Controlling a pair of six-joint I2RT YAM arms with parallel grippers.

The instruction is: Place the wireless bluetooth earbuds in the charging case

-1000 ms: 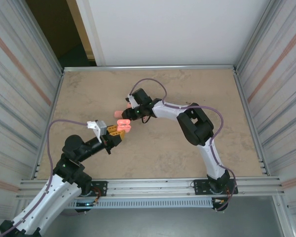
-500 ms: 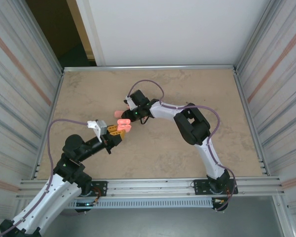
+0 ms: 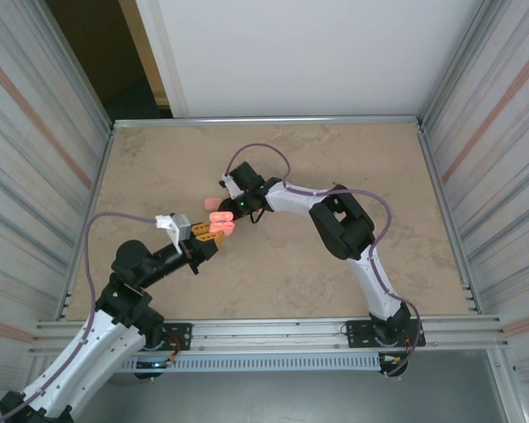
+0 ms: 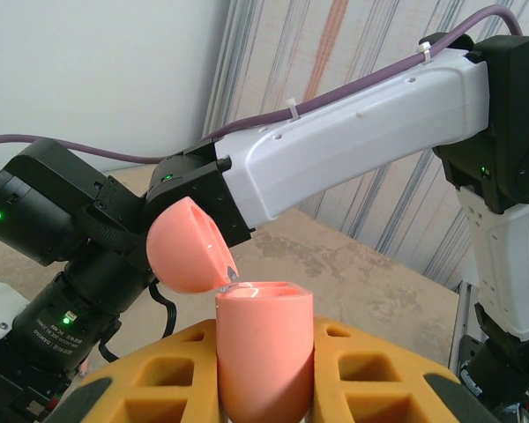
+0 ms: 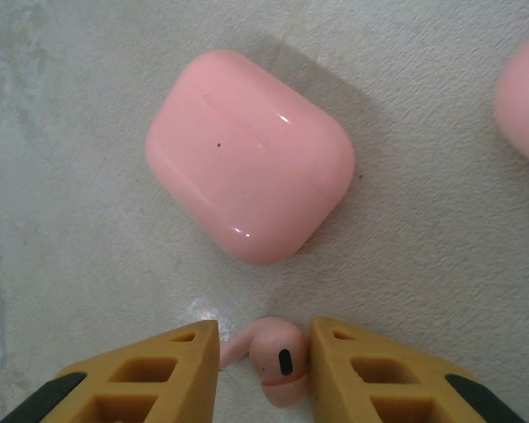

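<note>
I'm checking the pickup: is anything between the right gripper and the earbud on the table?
Nothing visible. The earbud lies on the table right between the fingers of the right gripper; the closed pink case sits just beyond it, apart, not in the way.

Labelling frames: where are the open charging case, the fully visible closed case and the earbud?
open charging case (image 4: 264, 352), left wrist view, front of its body.
closed case (image 5: 247, 167), right wrist view, middle of its top.
earbud (image 5: 273, 348), right wrist view, its rounded head.
</note>
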